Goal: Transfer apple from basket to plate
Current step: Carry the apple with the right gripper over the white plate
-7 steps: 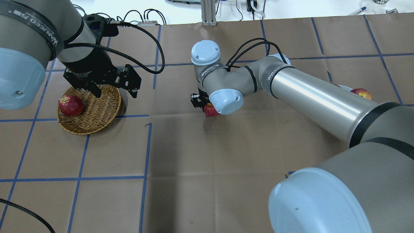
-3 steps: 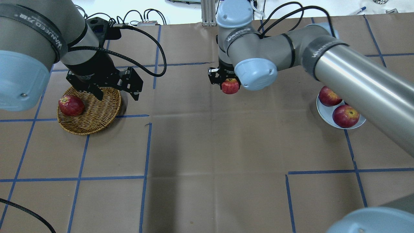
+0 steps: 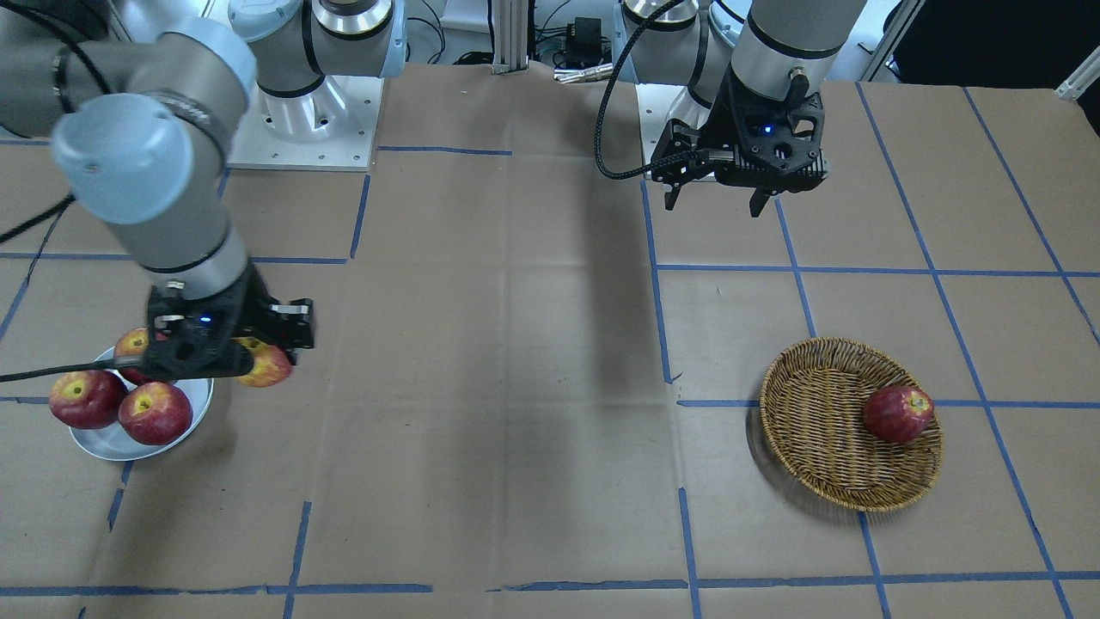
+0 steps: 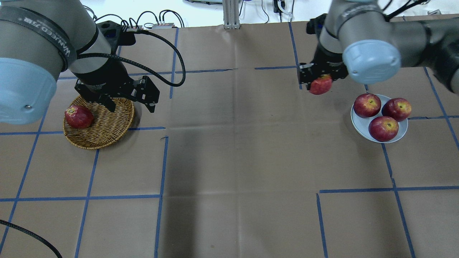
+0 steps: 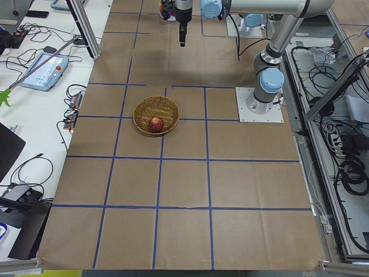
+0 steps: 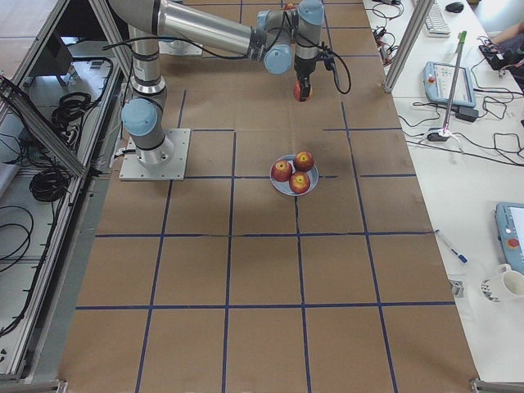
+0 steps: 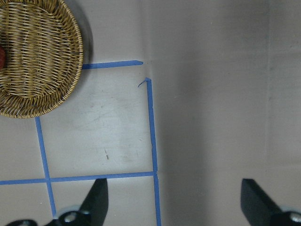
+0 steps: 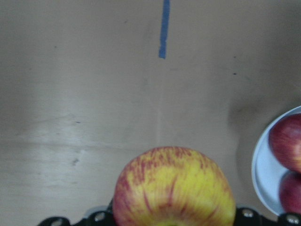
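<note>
the plate (image 4: 358, 124) and its three red apples (image 4: 383, 128) have not moved, nor has the basket (image 4: 104, 134) with one dark red apple (image 4: 78, 116) against its rim. the left gripper (image 4: 129, 104) still hangs high beside the basket, fingers (image 7: 96, 200) spread wide. farther out, the right gripper (image 4: 319, 82) has swung across from mid-table, pinching the apple (image 4: 321, 87) in the air. it is now near the plate's rim on the basket side, not above the plate. a wide stretch of brown paper on the table (image 4: 229, 161) separates basket and plate. bare plate surface shows on the side toward the basket. the table's far edge lies beyond the right gripper.
</note>
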You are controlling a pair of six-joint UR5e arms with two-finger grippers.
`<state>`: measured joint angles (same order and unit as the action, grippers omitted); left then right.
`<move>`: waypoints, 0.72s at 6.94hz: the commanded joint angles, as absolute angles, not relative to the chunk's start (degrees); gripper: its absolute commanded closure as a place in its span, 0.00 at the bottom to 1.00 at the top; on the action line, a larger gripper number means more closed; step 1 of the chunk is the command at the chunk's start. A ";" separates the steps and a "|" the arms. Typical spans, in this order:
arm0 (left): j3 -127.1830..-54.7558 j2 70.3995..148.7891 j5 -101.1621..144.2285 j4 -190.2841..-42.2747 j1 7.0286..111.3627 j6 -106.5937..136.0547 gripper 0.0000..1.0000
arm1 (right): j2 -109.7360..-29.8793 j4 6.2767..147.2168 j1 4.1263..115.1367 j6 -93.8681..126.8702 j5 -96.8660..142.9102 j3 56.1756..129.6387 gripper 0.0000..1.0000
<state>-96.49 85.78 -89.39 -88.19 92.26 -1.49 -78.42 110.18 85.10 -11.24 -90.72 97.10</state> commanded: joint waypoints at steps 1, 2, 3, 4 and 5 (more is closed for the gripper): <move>-96.50 85.78 -89.38 -88.15 92.29 -1.41 0.01 | -80.16 110.82 69.59 -33.83 -90.35 101.24 0.53; -96.50 85.69 -89.38 -88.24 92.37 -1.41 0.01 | -79.63 110.92 65.69 -38.45 -90.00 102.12 0.53; -96.50 85.61 -89.38 -88.24 92.46 -1.41 0.01 | -78.32 112.83 65.31 -38.84 -90.00 103.00 0.53; -96.50 85.61 -89.38 -88.24 92.46 -1.41 0.01 | -75.61 116.51 65.13 -39.20 -90.44 103.09 0.53; -96.50 85.61 -89.30 -88.24 92.46 -1.41 0.01 | -74.11 117.93 65.13 -39.29 -90.35 103.01 0.53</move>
